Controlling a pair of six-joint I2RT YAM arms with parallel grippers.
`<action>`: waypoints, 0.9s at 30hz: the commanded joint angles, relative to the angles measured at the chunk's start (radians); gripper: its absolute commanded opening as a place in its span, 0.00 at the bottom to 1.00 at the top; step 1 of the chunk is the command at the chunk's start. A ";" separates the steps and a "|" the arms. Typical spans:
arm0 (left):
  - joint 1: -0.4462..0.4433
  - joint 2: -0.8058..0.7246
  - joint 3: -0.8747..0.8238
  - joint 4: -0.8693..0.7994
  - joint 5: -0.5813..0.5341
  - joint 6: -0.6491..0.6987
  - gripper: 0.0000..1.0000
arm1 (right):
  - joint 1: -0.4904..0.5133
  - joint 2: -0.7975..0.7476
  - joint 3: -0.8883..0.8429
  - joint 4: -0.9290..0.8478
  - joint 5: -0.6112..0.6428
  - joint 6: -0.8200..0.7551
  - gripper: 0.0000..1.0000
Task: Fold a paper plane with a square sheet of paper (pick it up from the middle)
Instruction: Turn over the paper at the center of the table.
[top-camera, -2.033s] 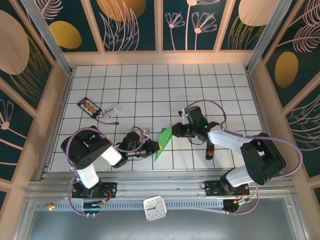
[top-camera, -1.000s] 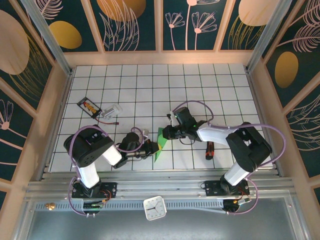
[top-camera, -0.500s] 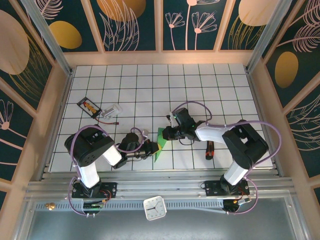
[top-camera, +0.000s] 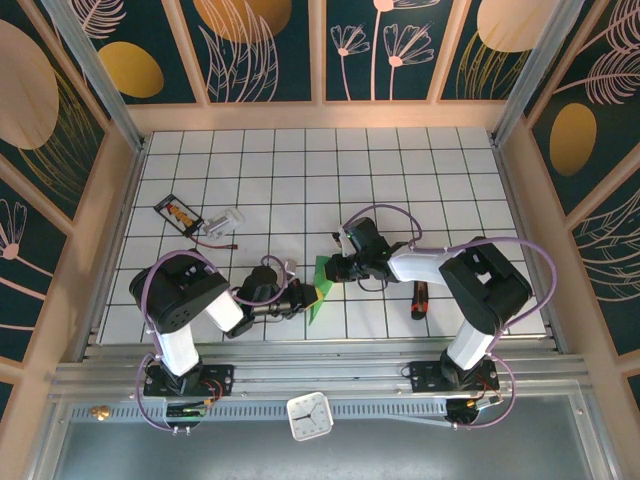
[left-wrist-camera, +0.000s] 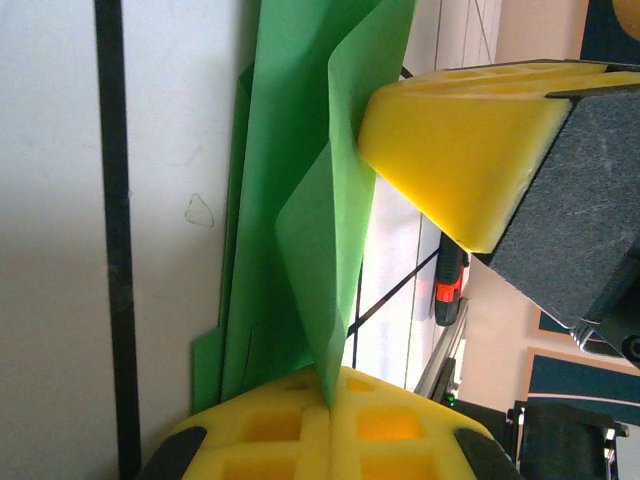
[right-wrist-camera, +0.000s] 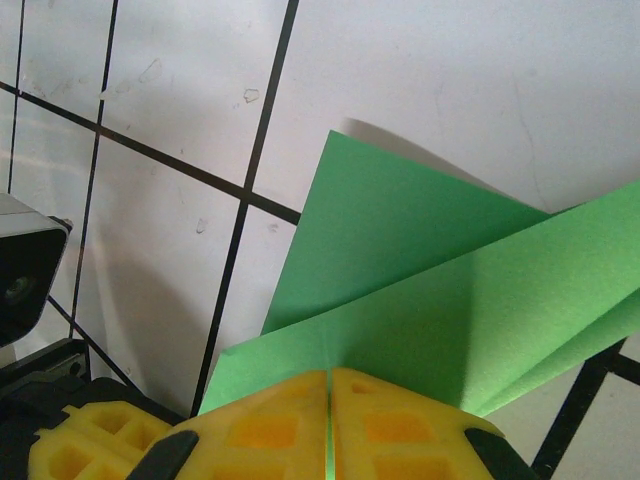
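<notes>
The square sheet of paper (top-camera: 319, 285), bright green and folded into a narrow creased shape, stands slightly off the grid table between both grippers. My left gripper (top-camera: 306, 296) is shut on its near lower end; in the left wrist view the paper (left-wrist-camera: 300, 190) rises from between the pressed yellow pads (left-wrist-camera: 280, 425) of the left gripper (left-wrist-camera: 328, 385). My right gripper (top-camera: 331, 268) is slightly open around the upper edge. In the right wrist view the right gripper (right-wrist-camera: 328, 378) has its pads around a layered flap of the paper (right-wrist-camera: 430, 270). The right gripper's yellow finger (left-wrist-camera: 450, 150) sits close beside the fold.
A red-and-black tool (top-camera: 419, 299) lies on the table right of the paper, also seen as the tool (left-wrist-camera: 447, 290) in the left wrist view. A black packet (top-camera: 178, 213) and a small clear item (top-camera: 226, 218) lie at the far left. A clock (top-camera: 309, 415) sits below the table's front rail.
My right gripper has moved left toward the left gripper, carrying the paper's upper edge with it. The green shape now looks narrower. The left gripper has stayed in place.
</notes>
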 joint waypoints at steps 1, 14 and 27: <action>0.008 0.023 -0.011 -0.046 0.003 -0.007 0.00 | 0.008 0.021 0.016 0.009 0.030 -0.029 0.11; 0.008 0.038 -0.004 -0.078 0.006 -0.019 0.00 | 0.006 0.057 -0.012 0.020 0.063 -0.053 0.11; 0.008 -0.031 0.016 -0.203 -0.008 0.028 0.12 | 0.005 0.090 -0.028 -0.031 0.083 -0.052 0.10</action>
